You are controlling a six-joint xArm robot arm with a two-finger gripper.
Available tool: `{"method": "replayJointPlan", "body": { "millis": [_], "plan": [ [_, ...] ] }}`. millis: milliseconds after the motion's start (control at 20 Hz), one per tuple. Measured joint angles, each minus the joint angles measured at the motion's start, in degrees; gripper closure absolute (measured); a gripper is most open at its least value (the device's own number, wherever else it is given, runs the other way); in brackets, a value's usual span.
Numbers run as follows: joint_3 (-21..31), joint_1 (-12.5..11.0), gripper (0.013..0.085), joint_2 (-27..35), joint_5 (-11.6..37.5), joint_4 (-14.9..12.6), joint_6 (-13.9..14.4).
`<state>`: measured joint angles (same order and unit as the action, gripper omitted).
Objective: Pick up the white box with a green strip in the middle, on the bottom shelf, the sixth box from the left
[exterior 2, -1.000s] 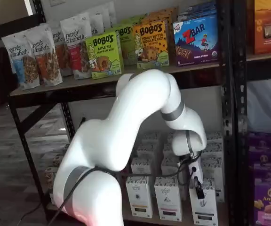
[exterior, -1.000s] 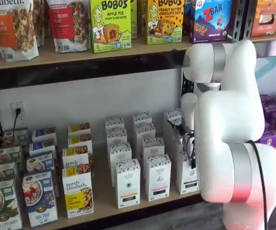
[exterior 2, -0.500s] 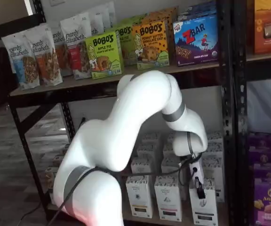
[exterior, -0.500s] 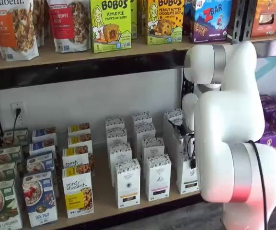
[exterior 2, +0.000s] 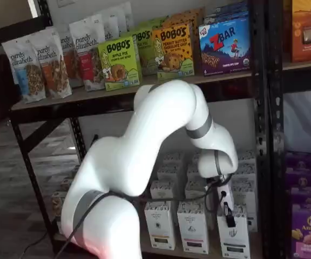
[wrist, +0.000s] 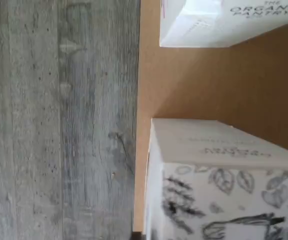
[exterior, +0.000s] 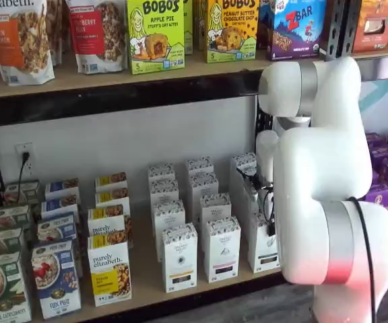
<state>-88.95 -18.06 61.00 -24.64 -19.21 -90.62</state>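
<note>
Since the earlier frames almost nothing has moved: our gripper [exterior 2: 229, 220] hangs right at the speckled top of the white box [exterior 2: 233, 236], which stands unlifted at the front of the bottom shelf [exterior: 147, 286]. Only a dark finger shows side-on, so we cannot tell whether the jaws are parted or clenched. We judge the approach done, with grasp and lift still ahead.
</note>
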Motion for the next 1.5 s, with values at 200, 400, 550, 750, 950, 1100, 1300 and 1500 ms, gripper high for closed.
{"method": "replayJointPlan", "body": {
  "millis": [200, 400, 550, 750, 950, 1100, 1300, 1500],
  "plan": [
    [0.72, 0.08, 0.041, -0.52, -0.2, -0.44, 0.51],
    [2.34, 0.18, 0.045, -1.72, -0.33, -1.84, 1.93],
    [5.02, 0.2, 0.045, -3.19, 1.29, -5.67, 5.62],
    [10.76, 0.16, 0.045, -6.19, 4.43, -13.35, 13.1],
    [18.26, 0.04, 0.045, -10.29, 7.68, -17.63, 17.61],
    [25.14, -0.14, 0.045, -14.79, 10.5, -18.34, 18.54],
    [34.23, -0.51, 0.045, -22.37, 12.62, -22.8, 22.75],
    [42.49, -0.11, 0.045, -30.44, 12.78, -26.53, 26.76]
  ]
}}
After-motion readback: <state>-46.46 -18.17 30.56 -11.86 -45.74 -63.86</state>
